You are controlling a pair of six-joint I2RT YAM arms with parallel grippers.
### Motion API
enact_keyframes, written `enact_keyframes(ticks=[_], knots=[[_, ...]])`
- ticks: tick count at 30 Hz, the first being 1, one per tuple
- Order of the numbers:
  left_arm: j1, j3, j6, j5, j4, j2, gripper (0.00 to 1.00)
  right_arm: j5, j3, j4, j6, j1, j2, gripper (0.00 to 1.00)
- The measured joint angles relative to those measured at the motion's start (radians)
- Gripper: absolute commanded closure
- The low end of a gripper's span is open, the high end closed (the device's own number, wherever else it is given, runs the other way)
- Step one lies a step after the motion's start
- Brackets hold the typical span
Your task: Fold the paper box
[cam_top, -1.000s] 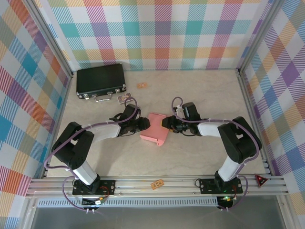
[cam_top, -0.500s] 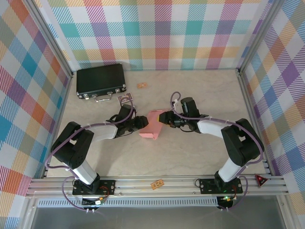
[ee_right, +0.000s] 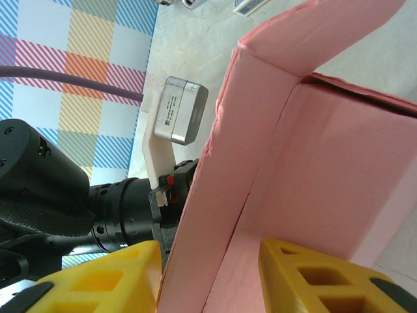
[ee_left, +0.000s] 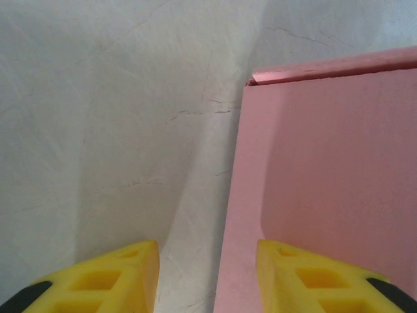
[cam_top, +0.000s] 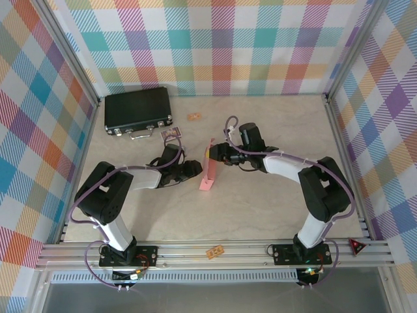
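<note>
Salmon-pink paper box [cam_top: 208, 167] stands on edge at mid surface [cam_top: 260, 208]. Just left of it, the left gripper [cam_top: 194, 169] has its jaws apart. The right gripper [cam_top: 215, 152] straddles its upper wall with its jaws; whether they pinch, I cannot tell.

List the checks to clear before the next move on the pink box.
1. The box stands on edge: ok, per the top view.
2. The left pincer holds the box: not ok; it is open, with the box edge ahead of its gap.
3. The right pincer grips firmly: cannot tell; a box wall sits between its fingers.
4. The case is away from both arms: ok, it lies in the far-left corner.
</note>
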Motion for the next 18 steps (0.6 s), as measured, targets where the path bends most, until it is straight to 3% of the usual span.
enact_keyframes(ticks=[18], knots=[[0.043, 0.068, 0.047, 0.049, -0.1, 0.027, 0.56, 0.02, 0.136, -0.146, -0.041, 0.023, 0.053, 0.54]])
